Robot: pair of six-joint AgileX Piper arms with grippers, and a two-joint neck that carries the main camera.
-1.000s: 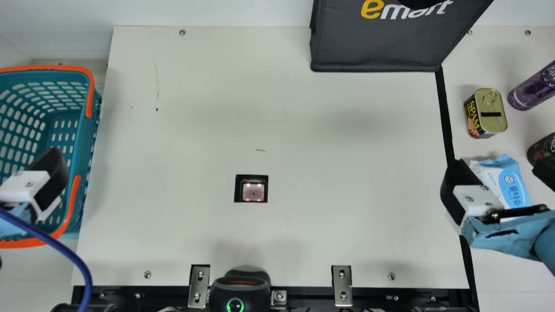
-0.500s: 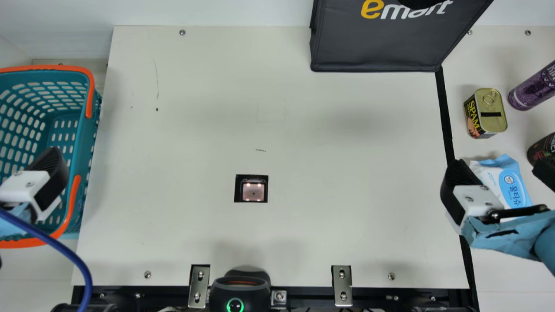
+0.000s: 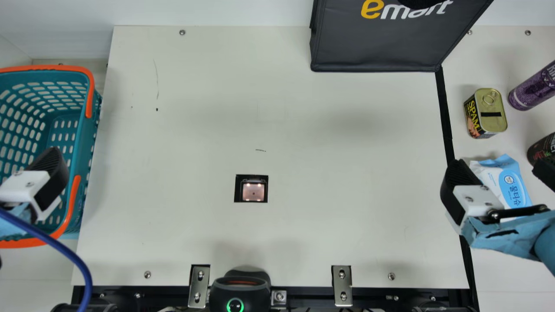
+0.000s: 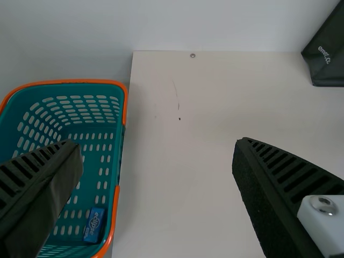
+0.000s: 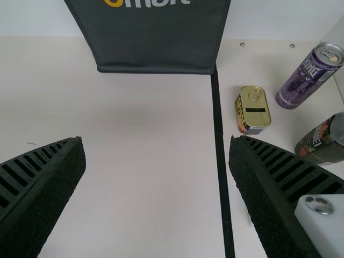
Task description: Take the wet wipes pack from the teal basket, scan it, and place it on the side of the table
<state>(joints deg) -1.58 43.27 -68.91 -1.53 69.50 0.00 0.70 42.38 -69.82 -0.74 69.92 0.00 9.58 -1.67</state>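
Observation:
The blue and white wet wipes pack lies on the table's right side, partly hidden behind my right gripper, whose fingers stand wide apart above it. In the right wrist view that gripper is open with nothing between its fingers. My left gripper is over the teal basket at the far left. The left wrist view shows this gripper open and empty, with the teal basket beyond one finger. A scanner window is set into the table.
Inside the basket is a small blue box. A dark bag stands at the back. Right of the black strip are a Spam can, a purple can and a dark can. A black device sits at the front edge.

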